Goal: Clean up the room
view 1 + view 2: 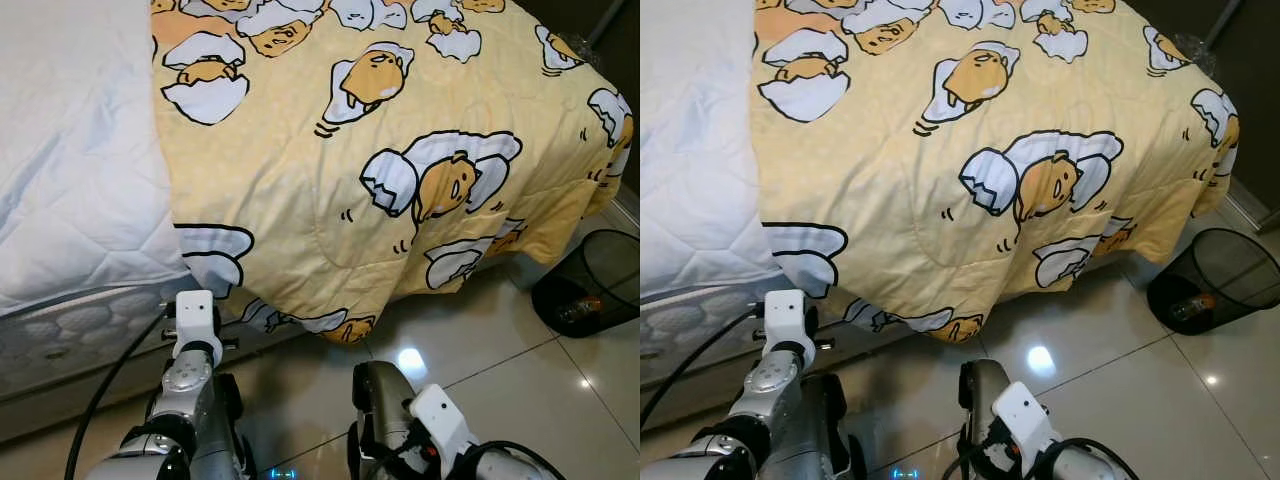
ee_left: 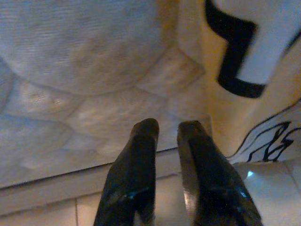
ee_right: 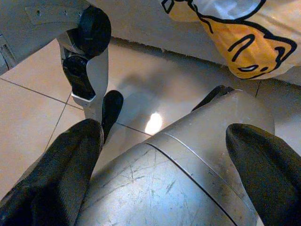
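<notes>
The right gripper (image 3: pixel 164 169) is spread wide and empty above a scratched silver part of the robot's own body, over the glossy tiled floor (image 1: pixel 500 360). The left gripper (image 2: pixel 167 136) is seen with its fingers drawn narrow, a slim gap between the tips and nothing between them; just ahead of it lies the quilted side of the mattress (image 2: pixel 70 94). Beside those fingertips hangs the edge of a yellow cartoon blanket (image 1: pixel 400 150), draped over the bed. Well apart from the right gripper, a black mesh bin (image 1: pixel 600 280) stands, possibly holding a bottle.
</notes>
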Controlling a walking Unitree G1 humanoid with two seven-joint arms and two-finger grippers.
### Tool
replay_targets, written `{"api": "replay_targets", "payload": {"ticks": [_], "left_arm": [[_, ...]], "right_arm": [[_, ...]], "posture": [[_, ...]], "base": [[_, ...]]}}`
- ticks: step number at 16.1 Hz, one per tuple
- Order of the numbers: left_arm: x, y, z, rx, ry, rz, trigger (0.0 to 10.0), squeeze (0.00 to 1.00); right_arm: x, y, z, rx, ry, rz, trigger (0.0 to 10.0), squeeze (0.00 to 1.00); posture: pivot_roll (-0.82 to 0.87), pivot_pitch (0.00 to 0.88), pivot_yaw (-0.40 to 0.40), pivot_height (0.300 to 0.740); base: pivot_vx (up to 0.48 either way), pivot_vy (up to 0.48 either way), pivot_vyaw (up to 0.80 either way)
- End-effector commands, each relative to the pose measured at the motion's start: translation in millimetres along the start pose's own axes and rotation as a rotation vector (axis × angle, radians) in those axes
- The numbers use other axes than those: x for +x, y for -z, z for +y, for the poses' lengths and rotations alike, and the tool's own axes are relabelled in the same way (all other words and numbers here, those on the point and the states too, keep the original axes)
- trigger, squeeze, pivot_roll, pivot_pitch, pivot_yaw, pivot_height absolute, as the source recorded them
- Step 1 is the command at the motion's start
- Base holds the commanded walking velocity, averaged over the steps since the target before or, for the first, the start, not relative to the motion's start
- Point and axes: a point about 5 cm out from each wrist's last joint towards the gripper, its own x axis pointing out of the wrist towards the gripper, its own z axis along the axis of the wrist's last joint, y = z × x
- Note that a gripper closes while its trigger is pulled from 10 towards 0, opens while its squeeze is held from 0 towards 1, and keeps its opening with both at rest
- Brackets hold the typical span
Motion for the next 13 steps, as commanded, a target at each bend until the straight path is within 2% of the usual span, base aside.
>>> {"api": "replay_targets", "payload": {"ticks": [1, 3, 4, 5, 7, 9, 13], "left_arm": [[-0.7, 3.0, -6.3, 0.023, 0.034, 0.019, 10.0, 1.0], [-4.4, 12.2, -3.8, 0.067, 0.034, 0.05, 10.0, 1.0], [-9.3, 23.2, 1.6, 0.044, 0.018, 0.084, 10.0, 1.0], [-10.8, 25.0, 1.4, 0.025, 0.022, 0.079, 10.0, 1.0], [-12.1, 24.3, -2.1, -0.005, 0.05, 0.053, 10.0, 1.0], [-12.0, 23.3, -3.1, 0.001, 0.061, 0.045, 10.0, 1.0], [-5.7, 11.4, -5.9, -0.022, 0.059, 0.022, 10.0, 1.0]], "right_arm": [[-4.7, 7.5, -3.3, 0.006, 0.011, 0.02, 10.0, 0.0], [-4.9, 9.2, -2.6, 0.009, 0.016, 0.021, 10.0, 0.0], [-4.4, 11.0, -2.0, 0.012, 0.017, 0.025, 10.0, 0.0], [-4.1, 13.7, -2.2, 0.013, 0.016, 0.029, 10.0, 0.0], [-2.9, 19.0, -4.3, 0.017, 0.014, 0.036, 10.0, 0.0], [-2.3, 21.2, -6.3, 0.015, 0.01, 0.041, 10.0, 0.0], [2.0, 18.6, -0.8, 0.009, 0.004, 0.027, 10.0, 0.0]], "posture": [[-0.27, 0.153, -0.084, 0.596], [-0.28, 0.154, -0.082, 0.596], [-0.28, 0.154, -0.082, 0.596], [-0.27, 0.162, -0.083, 0.596], [-0.26, 0.163, -0.086, 0.596], [-0.26, 0.165, -0.089, 0.596], [-0.26, 0.165, -0.093, 0.596]], "base": [[0.0, 0.0, 0.0], [0.0, 0.0, 0.0], [0.0, 0.0, 0.0], [0.0, 0.0, 0.0], [0.0, 0.0, 0.0], [0.0, 0.0, 0.0], [0.0, 0.0, 0.0]]}}
